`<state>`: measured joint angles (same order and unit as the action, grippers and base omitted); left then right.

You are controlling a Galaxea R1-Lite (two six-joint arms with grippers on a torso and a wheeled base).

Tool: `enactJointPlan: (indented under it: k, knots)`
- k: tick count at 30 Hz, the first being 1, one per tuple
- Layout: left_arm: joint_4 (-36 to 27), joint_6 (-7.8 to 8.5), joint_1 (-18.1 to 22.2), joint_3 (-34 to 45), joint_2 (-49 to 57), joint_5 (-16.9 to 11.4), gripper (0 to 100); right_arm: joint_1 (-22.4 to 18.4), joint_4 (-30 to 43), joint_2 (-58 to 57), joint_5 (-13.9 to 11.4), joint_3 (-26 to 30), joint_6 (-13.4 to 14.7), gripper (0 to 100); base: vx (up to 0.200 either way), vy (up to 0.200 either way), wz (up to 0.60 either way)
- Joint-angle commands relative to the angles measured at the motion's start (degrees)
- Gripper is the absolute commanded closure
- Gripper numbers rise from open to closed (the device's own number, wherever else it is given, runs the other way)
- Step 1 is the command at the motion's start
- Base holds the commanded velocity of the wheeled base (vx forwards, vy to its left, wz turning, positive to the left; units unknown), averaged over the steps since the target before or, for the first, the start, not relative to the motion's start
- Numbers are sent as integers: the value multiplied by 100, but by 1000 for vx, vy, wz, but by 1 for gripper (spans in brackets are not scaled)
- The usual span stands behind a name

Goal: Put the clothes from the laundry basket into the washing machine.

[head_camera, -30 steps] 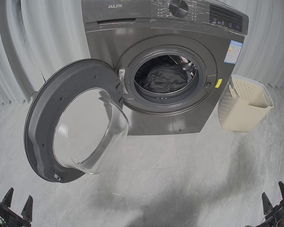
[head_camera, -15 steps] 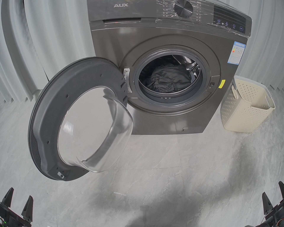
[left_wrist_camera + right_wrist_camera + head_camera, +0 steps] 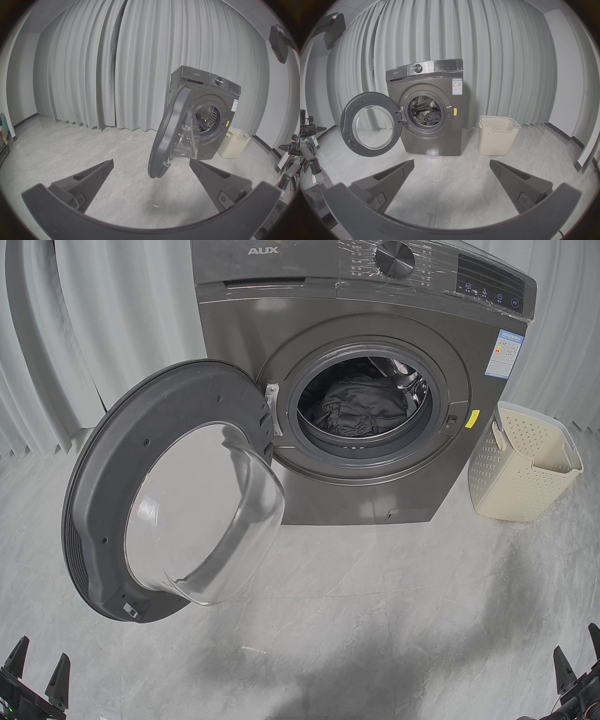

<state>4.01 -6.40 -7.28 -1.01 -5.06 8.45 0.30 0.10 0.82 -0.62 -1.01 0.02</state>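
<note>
A grey front-loading washing machine (image 3: pixel 350 309) stands ahead, and its round door (image 3: pixel 169 490) hangs wide open to the left. Dark clothes (image 3: pixel 362 405) lie bunched inside the drum; they appear again as dark clothes (image 3: pixel 429 117) through the opening. To the machine's right a cream perforated laundry basket (image 3: pixel 522 468) stands on the floor, nothing visible inside. My left gripper (image 3: pixel 37 668) is low at the near left, open and holding nothing. Low at the near right, my right gripper (image 3: pixel 578 655) is also open with nothing in it. Both are far from the machine.
Pale pleated curtains (image 3: pixel 125 315) hang behind the machine. Grey tiled floor (image 3: pixel 375 615) stretches between me and the machine. The open door (image 3: pixel 170 131) juts out over the floor at the left. A stand with equipment (image 3: pixel 290 162) is off to one side.
The whole head view has shifted slightly, so machine and basket sit a little further right in the picture: the camera moved. Both grippers keep their places, still open.
</note>
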Motion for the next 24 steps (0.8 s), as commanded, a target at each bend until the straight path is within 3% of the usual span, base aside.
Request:
enactJointPlan:
  k: [1, 5, 9, 14, 16, 19, 24]
  knots:
    - [3, -2, -2, 101, -13, 8, 0, 5, -1, -73, 1, 101, 6, 0, 0, 0, 0]
    - [3, 25, -2, 101, -13, 8, 0, 5, -1, -73, -8, 101, 6, 0, 0, 0, 0]
    - [30, 201, -2, 101, -13, 8, 0, 5, -1, -73, -8, 101, 6, 0, 0, 0, 0]
    - [284, 209, -46, -83, -13, -80, 0, 5, -1, -73, -8, 101, 6, 0, 0, 0, 0]
    - [197, 209, -63, -426, -74, -361, 0, 5, -1, -73, -8, 101, 6, 0, 0, 0, 0]
    - [-23, 69, -28, -918, -725, -968, 0, 5, -1, -73, -8, 101, 6, 0, 0, 0, 0]
    - [276, 25, -63, -1384, -2192, -1117, 0, 5, -1, -73, -8, 101, 24, 0, 0, 0, 0]
